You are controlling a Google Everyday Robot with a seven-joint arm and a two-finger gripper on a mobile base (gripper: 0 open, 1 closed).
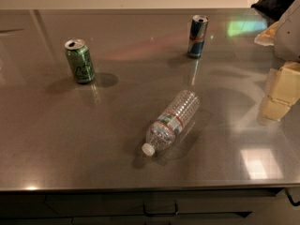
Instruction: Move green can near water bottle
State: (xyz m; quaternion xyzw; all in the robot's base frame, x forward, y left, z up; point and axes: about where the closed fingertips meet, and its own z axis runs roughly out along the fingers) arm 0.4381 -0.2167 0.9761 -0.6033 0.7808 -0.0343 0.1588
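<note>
The green can point(79, 61) stands upright on the desk point(56, 139), toward the far left. It is short and green, with dark script lettering and a silver top whose tab hole seems to be open. The water bottle point(172, 122) lies on its side near the middle of the desk. It is clear and ribbed, with its white cap pointing to the near left and a red-edged white label band round its middle. The 2 are well apart. The hand point(277, 96) hangs at the right edge, away from both.
</note>
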